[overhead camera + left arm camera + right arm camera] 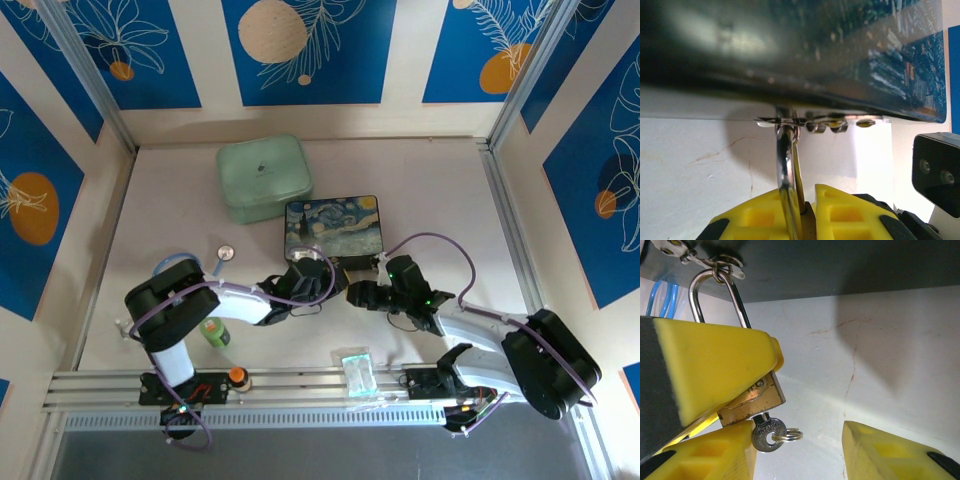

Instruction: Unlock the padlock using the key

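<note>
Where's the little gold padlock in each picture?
Top external: too tiny to pick out, by the near edge of the starry box.
Left wrist: bottom middle, the padlock pinched between yellow fingers.
Right wrist: left of centre, the padlock with the key underneath.
Shared landmark: the box's clasp holding its shackle.

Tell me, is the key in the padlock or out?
In. The key hangs from the underside of the padlock; its round head and ring stick out, the blade sunk in the brass body.
</note>
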Controlling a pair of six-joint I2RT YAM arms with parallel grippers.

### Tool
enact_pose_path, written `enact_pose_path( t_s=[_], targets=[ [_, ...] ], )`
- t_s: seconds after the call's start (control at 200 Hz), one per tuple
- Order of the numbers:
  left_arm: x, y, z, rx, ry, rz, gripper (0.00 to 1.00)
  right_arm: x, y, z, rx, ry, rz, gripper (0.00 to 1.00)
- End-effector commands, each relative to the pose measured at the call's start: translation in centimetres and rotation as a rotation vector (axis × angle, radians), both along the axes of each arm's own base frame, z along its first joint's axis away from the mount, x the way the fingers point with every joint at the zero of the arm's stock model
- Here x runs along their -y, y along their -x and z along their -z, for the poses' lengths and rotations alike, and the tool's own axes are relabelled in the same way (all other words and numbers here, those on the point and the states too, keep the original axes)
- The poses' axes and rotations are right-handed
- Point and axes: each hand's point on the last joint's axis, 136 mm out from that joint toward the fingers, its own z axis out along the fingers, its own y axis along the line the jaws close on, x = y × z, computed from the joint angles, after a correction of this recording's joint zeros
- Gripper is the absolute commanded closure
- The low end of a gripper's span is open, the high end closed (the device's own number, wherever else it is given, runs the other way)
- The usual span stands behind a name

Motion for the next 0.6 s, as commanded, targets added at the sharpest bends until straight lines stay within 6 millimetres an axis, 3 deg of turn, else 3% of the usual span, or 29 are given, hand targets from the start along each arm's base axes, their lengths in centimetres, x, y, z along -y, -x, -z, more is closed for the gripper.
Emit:
enact_pose_path(
  t_s=[0.0, 0.275, 0.595],
  targets=[
    [-0.44, 1.68, 2.24, -0.093, -0.047, 0.034, 1.00, 3.34, -0.70, 2.43, -0.026, 0.129, 0.146, 0.53],
    [-0.24, 1.60, 2.64, -0.101, -0.055, 0.036, 1.00, 3.41, -0.35, 1.68, -0.011, 0.114, 0.153, 0.52],
    [-0.38, 1.59, 2.45, -0.096, -0.057, 0.033, 1.00, 3.66, -0.09, 2.61, -0.026, 0.141, 0.151, 0.52]
  ],
)
